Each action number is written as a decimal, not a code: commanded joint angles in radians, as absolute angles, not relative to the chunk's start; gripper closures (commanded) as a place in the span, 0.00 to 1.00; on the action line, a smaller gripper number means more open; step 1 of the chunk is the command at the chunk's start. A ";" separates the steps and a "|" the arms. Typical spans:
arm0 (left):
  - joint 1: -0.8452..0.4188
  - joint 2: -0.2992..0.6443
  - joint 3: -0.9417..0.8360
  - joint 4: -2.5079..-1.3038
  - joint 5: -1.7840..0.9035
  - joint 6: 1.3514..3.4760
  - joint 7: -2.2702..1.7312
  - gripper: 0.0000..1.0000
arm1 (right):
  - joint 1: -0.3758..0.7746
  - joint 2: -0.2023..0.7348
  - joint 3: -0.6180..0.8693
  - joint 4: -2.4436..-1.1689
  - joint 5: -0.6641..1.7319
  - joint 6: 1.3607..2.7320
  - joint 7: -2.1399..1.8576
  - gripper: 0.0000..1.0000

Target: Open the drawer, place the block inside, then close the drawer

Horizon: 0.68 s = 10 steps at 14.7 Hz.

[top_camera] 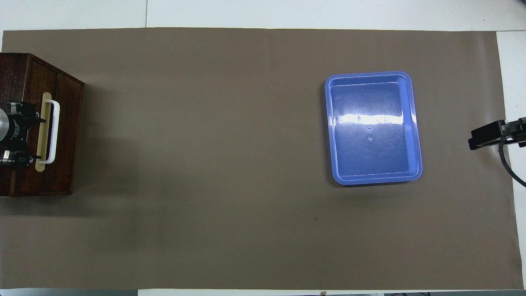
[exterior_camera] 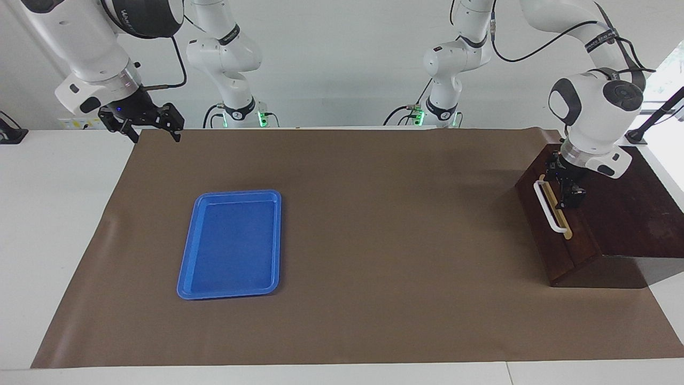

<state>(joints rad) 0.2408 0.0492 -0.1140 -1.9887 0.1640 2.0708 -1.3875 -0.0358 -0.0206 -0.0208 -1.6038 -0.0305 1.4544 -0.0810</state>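
Drawer (exterior_camera: 556, 224) shut flush in box (exterior_camera: 630, 214). Left gripper (exterior_camera: 567, 188) spread, empty, over the handle (top_camera: 52, 131). Right gripper (exterior_camera: 155, 128) spread, empty, waiting; overhead shows only its tip. Tray (exterior_camera: 232, 243) bare.

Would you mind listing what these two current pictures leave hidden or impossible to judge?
- Small yellow block: absent from both views; the shut dark brown wooden drawer would hide its inside.
- Left end effector: overhead view, the frame's edge cuts off the arm; whether it touches the white loop handle is unclear in either view.
- Right end effector: overhead view shows only one dark part at the frame's edge.
- Flat blue plastic tray: nothing hidden.
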 commanded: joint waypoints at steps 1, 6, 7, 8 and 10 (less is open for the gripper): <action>0.233 0.054 -0.120 -1.905 0.184 1.961 -1.290 0.00 | -0.038 -0.032 -0.018 -1.611 -0.037 1.463 -0.080 0.00; 0.166 -0.021 -0.123 -1.904 0.108 1.856 -1.073 0.00 | -0.038 -0.032 -0.012 -1.611 -0.035 1.462 -0.075 0.00; 0.163 -0.032 -0.123 -1.904 0.071 1.853 -1.001 0.00 | -0.037 -0.032 -0.011 -1.611 -0.035 1.462 -0.075 0.00; 0.146 -0.043 -0.123 -1.901 0.058 1.848 -0.959 0.00 | -0.037 -0.032 -0.011 -1.611 -0.035 1.462 -0.075 0.00; 0.121 -0.028 -0.121 -1.844 0.052 1.801 -0.875 0.00 | -0.037 -0.032 -0.009 -1.611 -0.035 1.462 -0.075 0.00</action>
